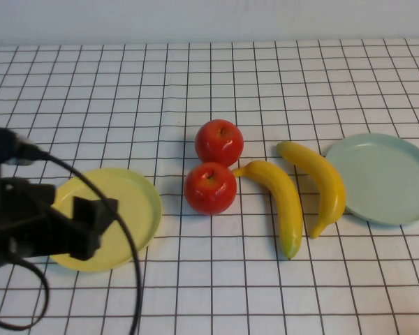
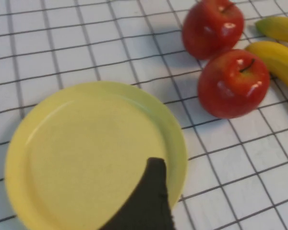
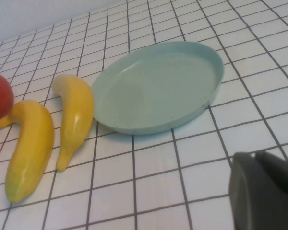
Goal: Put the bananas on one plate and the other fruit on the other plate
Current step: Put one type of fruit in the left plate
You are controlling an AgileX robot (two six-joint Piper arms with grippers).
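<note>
Two red apples touch each other at the table's middle. Two yellow bananas lie side by side to their right. The pale blue-green plate lies empty at the far right, next to the bananas. The pale yellow plate lies empty at the left. My left gripper hovers over the yellow plate, open and empty; one finger shows in the left wrist view. My right gripper is out of the high view; it sits shut and empty on the near side of the blue-green plate.
The table is covered by a white cloth with a black grid. A black cable loops from my left arm across the near left of the table.
</note>
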